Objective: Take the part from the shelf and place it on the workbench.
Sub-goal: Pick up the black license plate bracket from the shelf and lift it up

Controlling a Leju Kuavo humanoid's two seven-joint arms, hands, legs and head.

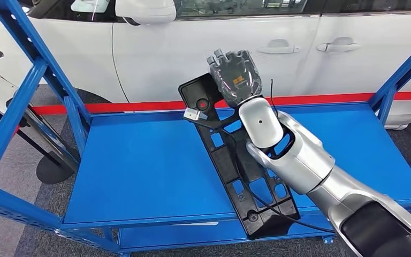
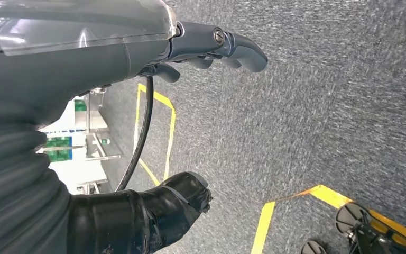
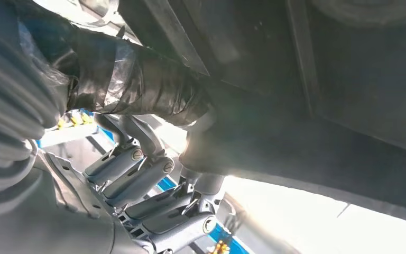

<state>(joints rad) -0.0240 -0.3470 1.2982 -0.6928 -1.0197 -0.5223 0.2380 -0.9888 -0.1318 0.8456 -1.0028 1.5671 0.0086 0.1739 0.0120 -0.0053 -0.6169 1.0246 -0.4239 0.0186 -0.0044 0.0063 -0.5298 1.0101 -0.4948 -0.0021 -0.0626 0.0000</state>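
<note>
- Up above the blue shelf (image 1: 139,166), the long black part (image 1: 235,166) is held slantwise in the air, its near end jutting over the shelf's front edge and its far end reaching toward the back edge.
- Over that far end sits the right hand (image 1: 234,75); from the wrist, its thumb (image 3: 137,90) presses one face of the part (image 3: 306,79) and its fingers (image 3: 137,177) curl round the edge, so it grips the part.
- Behind the shelf stands a white car (image 1: 219,43).
- Well away from the shelf, the left hand (image 2: 137,47) hangs over grey carpet (image 2: 322,106) marked with yellow tape (image 2: 261,227), fingers (image 2: 243,50) loosely apart, holding nothing.
</note>
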